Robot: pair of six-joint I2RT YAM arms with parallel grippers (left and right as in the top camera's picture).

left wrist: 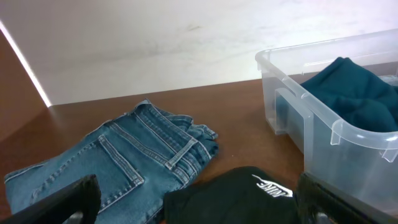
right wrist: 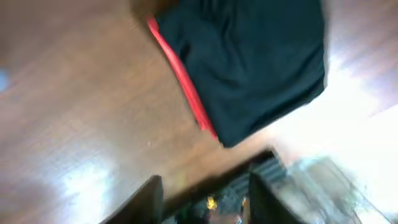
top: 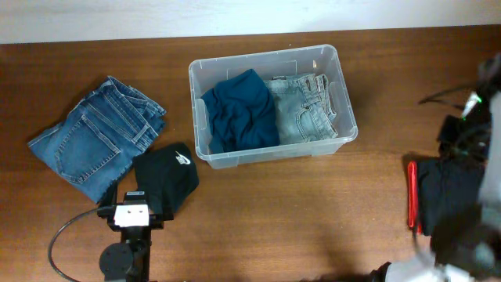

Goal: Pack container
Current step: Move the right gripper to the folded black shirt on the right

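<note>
You're looking at a robot lab bench, not a home: a bare dark brown wood-grain desk [top: 313, 211] against a plain white wall [left wrist: 155, 43]. A looped black cable [top: 56, 244] trails from the black arm base [top: 124, 257]. Folded blue denim jeans [top: 98, 137] (laid out like test props) sit near a clear plastic storage bin [top: 266, 155].

Thing: large clear rectangular plastic bin [top: 274, 151], rounded corners
Pose: upright, lidless
Place: tabletop [top: 313, 211] centre, toward 12 o'clock

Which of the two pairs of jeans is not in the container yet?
The darker blue jeans, lying folded left of the container. The light-wash pair already lies inside it, beside the teal garment.
</note>
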